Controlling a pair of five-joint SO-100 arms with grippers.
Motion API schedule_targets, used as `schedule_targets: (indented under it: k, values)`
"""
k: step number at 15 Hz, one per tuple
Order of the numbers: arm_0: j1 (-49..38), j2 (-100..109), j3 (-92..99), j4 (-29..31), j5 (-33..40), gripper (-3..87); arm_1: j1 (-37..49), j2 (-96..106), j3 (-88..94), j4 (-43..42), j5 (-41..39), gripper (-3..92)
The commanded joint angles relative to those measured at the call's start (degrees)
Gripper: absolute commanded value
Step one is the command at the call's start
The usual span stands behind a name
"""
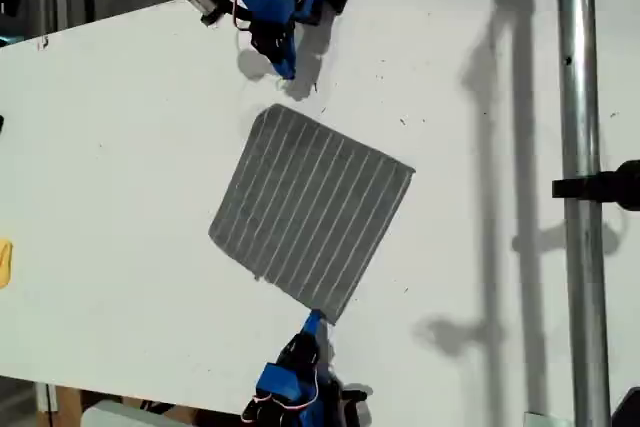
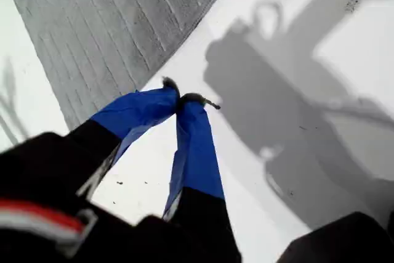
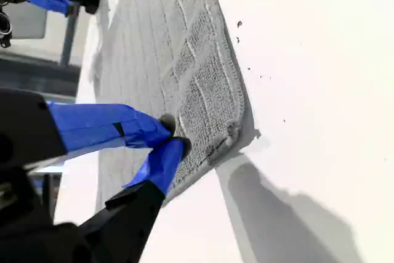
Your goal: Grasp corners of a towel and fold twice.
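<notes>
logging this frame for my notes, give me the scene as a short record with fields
towel: grey, pale stripes, lying flat and unfolded on the table, turned like a diamond in the exterior view
first gripper: jaws closed on nothing, over bare table just off a towel corner, at the exterior view's top
second gripper: jaws closed at the towel's edge beside a corner, at the exterior view's bottom; whether cloth is pinched cannot be told
folds done: none
pole: metal, upright, at the exterior view's right
</notes>
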Motion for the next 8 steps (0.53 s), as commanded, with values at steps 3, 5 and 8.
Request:
schedule_targets:
  k: [3, 5, 8]
  values:
    - [-12.13, 0.35, -0.09, 0.18, -26.02, -1.5, 1.23, 0.00, -0.70, 0.88, -0.70, -0.2]
    - [-12.13, 0.35, -0.09, 0.18, -26.10, -2.6, 1.23, 0.00, -0.88, 0.88, -0.70, -0.2]
    - [-12.04, 0.35, -0.09, 0.18, -26.89, -2.6, -1.41, 0.00, -2.46, 0.53, 0.62, -0.3]
